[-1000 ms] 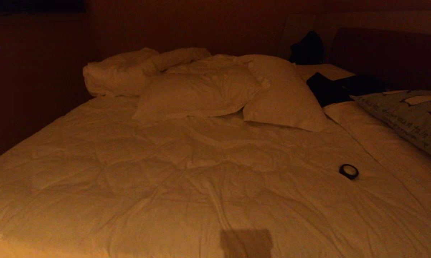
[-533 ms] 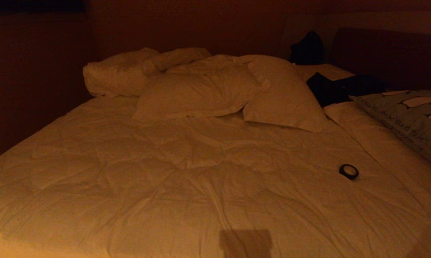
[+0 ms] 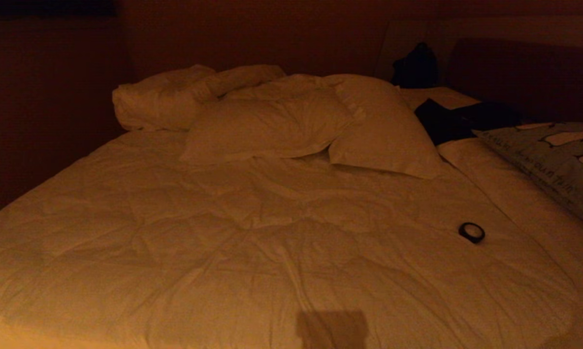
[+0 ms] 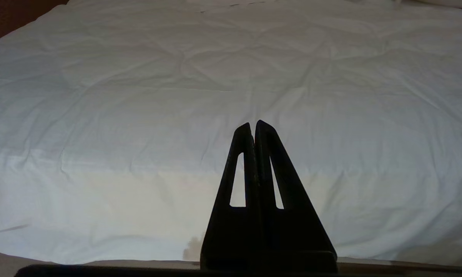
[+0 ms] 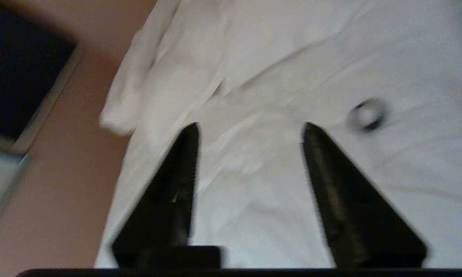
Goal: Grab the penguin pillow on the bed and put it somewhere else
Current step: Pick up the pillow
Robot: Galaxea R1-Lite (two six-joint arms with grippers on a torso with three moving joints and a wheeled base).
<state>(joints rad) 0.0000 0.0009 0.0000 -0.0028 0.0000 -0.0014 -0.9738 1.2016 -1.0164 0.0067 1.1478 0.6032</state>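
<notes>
The bed (image 3: 252,252) fills the head view, wrinkled cream duvet across nearly all of it, dark headboard (image 3: 524,77) at the far right corner. Plain white pillows (image 3: 291,123) piled at the far edge, middle to left, one bunched up at the far left. The penguin pillow (image 3: 558,160) lies at the bed's right edge, near the head end, partly cut off by the frame, apart from the white pillows; penguin print and a text line along its flange visible. Dark cloth (image 3: 446,121) lies between the white pillows and the penguin pillow. Left gripper (image 4: 253,125) hangs low over the duvet at the near edge, fingers pressed together, empty. Right gripper (image 5: 250,129) points level across the duvet toward its far left side with the wall beyond, jaws apart, nothing between them, not touching the pillow. Small dark ring (image 3: 471,232) sits on the duvet toward the right side, well short of the penguin pillow.
</notes>
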